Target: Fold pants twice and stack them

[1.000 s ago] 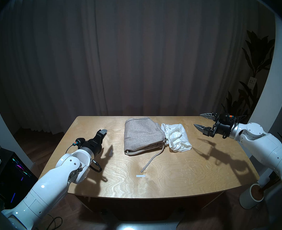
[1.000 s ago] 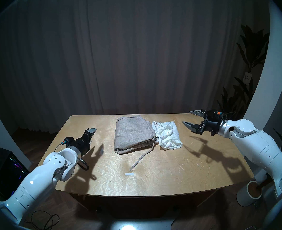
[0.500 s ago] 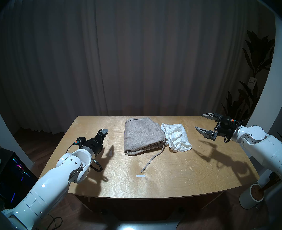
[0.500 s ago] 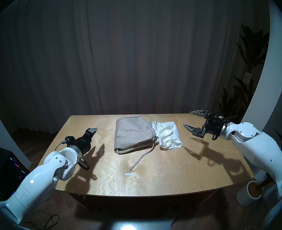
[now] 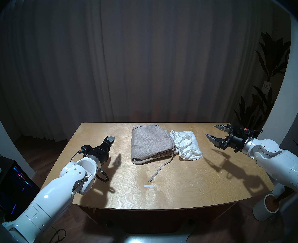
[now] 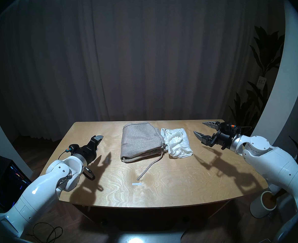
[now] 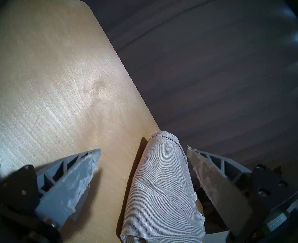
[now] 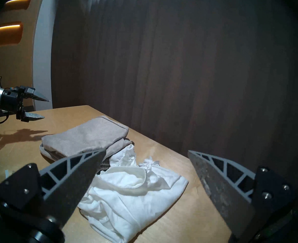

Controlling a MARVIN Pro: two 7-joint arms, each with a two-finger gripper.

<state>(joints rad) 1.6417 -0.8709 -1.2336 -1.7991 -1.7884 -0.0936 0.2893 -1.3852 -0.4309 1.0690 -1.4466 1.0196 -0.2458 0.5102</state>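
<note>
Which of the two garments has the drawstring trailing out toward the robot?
The grey pants, the larger folded bundle, left of the crumpled white shorts. Their drawstring runs out from the near corner across the table; the shorts have no such cord.

1 grey pants point(image 5: 151, 144), 1 white shorts point(image 5: 188, 146), 2 grippers.

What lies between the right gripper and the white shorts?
Only bare table lies between the right gripper and the white shorts; the head views show this.
</note>
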